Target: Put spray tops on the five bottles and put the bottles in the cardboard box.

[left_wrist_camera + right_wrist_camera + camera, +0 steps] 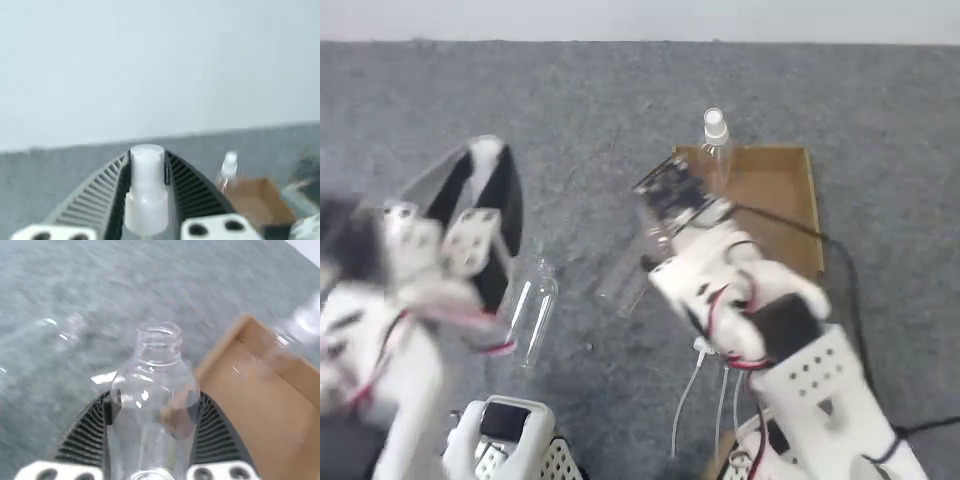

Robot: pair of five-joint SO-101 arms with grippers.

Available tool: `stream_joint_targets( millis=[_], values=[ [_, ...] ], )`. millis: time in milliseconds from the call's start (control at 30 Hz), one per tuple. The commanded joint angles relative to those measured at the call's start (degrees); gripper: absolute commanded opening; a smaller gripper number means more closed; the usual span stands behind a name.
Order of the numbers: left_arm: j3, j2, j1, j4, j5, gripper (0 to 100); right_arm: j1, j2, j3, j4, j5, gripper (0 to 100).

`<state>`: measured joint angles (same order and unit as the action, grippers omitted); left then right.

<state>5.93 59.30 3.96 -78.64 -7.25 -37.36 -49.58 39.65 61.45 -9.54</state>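
- Where the left gripper (pixel 146 162) is held up above the grey counter (pixel 600 100), its fingers (pixel 95 197) are closed in on a white spray top (pixel 146 200). One ribbed pad presses each side, and the top's head pokes out past the fingertips.
- In the high view this gripper stands over the left side of the counter, its fingers pointing toward the far edge.
- The right gripper (pixel 155 405) has its fingers (pixel 85 435) spread just wide enough to clamp the body of a clear bottle (pixel 157 360). The bottle's threaded neck is bare and open, and it sticks out beyond the fingertips.
- From above, the held bottle is tilted over the counter just beside the left edge of the cardboard box (pixel 775 190), outside its walls.
- The cardboard box lies flat on the counter, right of centre, with its open side up.
- A capped bottle (pixel 716 140), with its own white top fitted, stands upright at the box's far-left corner, inside the box as far as I can tell.
- A lying bottle (pixel 535 305), uncapped, rests on its side on the counter between the two arms, close to the left one.
- Thin white tubes (pixel 695 395) lie on the counter near its front edge, beside the right arm's base. I cannot tell how many there are.
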Motion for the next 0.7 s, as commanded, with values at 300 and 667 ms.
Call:
stream_joint_targets(
  millis=[300, 667],
  values=[
    [6.3, 5.6, -0.2, 14.7, -11.2, 1, -13.9, -2.6, 14.2, -18.5, 2.1, 0.6],
    [23.1, 5.6, -0.2, 27.8, -11.3, 1, -14.8, -2.7, 25.7, -40.1, 2.6, 0.6]
  ],
)
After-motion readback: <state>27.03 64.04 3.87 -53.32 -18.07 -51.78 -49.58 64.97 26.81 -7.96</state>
